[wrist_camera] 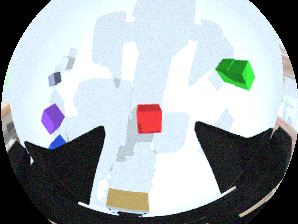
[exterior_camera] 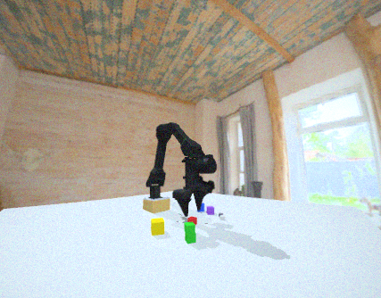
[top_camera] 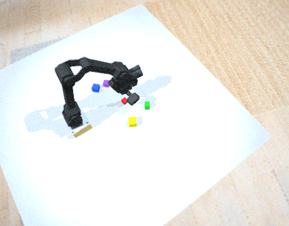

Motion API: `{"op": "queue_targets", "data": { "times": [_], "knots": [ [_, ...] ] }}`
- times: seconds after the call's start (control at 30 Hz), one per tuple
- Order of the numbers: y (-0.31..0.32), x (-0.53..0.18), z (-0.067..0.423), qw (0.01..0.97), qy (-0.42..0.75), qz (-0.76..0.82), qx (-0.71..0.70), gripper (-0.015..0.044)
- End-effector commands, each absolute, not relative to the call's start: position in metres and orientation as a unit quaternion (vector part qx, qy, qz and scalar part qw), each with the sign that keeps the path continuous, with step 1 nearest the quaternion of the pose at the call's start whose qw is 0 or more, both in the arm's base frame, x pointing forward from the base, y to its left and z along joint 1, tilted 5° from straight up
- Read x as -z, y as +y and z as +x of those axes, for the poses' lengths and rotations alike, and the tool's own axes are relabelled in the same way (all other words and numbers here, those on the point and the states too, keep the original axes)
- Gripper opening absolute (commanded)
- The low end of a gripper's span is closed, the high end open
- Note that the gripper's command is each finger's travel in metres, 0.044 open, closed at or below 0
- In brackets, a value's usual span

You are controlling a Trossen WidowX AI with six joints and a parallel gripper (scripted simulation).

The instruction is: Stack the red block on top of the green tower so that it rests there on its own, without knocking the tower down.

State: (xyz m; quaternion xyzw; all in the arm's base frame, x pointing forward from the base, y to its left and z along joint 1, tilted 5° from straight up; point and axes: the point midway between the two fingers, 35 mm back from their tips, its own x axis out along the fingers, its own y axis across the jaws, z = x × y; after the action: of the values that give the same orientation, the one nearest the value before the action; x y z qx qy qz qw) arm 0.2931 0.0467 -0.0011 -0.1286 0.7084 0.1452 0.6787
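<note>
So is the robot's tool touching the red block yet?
Apart. In the wrist view the red block sits on the white table, with bare table between it and the open tool's dark fingers.

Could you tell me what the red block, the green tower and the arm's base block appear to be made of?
Red block: uniform matte red with crisp edges, possibly plastic or painted wood; the look leaves it open.
Green tower: same flat, unmarked finish in green, likely the same material.
Base block: tan and dull, perhaps wood or cardboard; too blurred for any grain.
</note>
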Motion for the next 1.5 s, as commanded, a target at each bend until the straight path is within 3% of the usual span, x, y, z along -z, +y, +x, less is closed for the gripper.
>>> {"op": "queue_targets", "data": {
  "times": [0.0, 1.27, 1.47],
  "knots": [
    [0.046, 0.008, 0.291, 0.676, 0.712, -0.129, -0.142, 0.0440],
    [0.046, 0.038, 0.288, 0.676, 0.712, -0.129, -0.142, 0.0440],
    [0.046, 0.038, 0.288, 0.676, 0.712, -0.129, -0.142, 0.0282]
  ]
}}
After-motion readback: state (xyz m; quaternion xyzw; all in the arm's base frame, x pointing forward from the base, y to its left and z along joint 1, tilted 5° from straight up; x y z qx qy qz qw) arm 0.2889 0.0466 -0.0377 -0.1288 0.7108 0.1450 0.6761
